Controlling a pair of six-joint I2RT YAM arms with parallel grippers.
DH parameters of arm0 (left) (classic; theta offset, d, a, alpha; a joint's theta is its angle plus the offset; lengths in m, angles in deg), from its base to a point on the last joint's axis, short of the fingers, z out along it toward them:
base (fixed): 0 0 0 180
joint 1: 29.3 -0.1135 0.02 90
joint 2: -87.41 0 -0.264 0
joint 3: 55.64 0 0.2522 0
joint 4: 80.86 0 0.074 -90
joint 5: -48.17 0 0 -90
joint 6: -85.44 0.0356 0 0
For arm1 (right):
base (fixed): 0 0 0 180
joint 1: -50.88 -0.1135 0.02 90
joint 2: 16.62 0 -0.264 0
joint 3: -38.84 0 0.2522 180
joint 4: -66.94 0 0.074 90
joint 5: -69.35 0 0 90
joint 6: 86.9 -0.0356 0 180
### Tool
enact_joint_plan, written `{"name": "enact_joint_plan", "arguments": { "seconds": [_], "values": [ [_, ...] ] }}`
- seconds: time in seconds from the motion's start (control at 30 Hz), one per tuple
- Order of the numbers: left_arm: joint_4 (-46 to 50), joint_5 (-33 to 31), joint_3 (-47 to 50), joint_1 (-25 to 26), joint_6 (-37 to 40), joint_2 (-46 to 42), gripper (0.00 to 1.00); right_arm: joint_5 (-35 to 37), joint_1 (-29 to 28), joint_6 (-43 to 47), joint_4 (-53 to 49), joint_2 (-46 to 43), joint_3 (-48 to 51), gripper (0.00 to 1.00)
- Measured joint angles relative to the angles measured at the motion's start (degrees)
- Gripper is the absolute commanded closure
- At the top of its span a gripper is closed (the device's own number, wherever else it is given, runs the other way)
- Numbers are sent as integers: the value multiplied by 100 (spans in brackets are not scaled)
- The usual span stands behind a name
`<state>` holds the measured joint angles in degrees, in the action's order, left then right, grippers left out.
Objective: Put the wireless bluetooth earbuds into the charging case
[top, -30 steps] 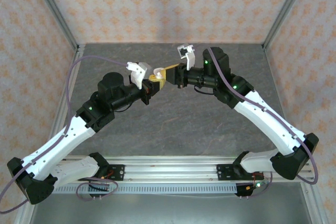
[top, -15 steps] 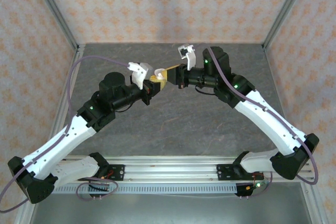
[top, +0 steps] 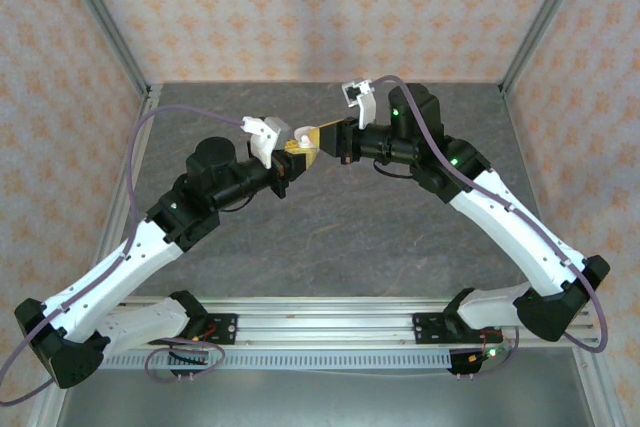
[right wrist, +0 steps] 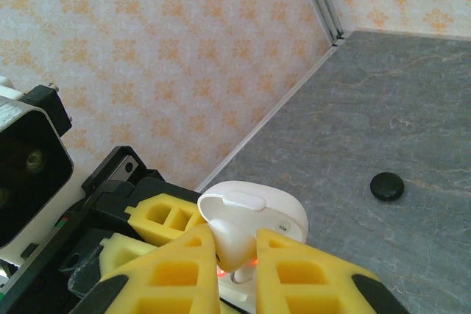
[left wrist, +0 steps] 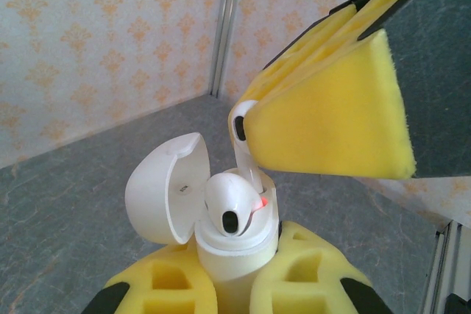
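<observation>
Both arms reach inward, meeting at upper centre of top view; left tool (top: 296,152) clenched on open charging case (left wrist: 159,190), right tool (top: 321,134) pinching white earbud (left wrist: 241,126), stem at case mouth.

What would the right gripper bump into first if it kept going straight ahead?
Probably the open white charging case that the left gripper holds; the white earbud in the right gripper would touch it first, though depth is unclear.

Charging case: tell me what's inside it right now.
One white earbud is seated in the open charging case, beside an orange glow. A second earbud, pinched by the right gripper, has its stem at the opening. What lies beneath them is covered.
</observation>
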<state>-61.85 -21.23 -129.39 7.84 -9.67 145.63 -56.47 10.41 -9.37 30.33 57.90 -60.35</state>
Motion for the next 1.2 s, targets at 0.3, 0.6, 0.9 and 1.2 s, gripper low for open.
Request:
{"name": "enact_joint_plan", "arguments": {
  "seconds": [0.3,0.6,0.9,1.2],
  "values": [
    [-79,2,2,0,0,-11,100,4,0,4,-101,57,-219,85],
    [-79,-4,2,0,0,-20,100,-85,-26,59,-297,92,-435,85],
    [-79,-2,2,0,0,-20,100,-105,-26,212,-483,136,-459,85],
    [-72,-4,2,0,0,-20,100,-4,-26,332,-468,155,-470,85]
  ]
}}
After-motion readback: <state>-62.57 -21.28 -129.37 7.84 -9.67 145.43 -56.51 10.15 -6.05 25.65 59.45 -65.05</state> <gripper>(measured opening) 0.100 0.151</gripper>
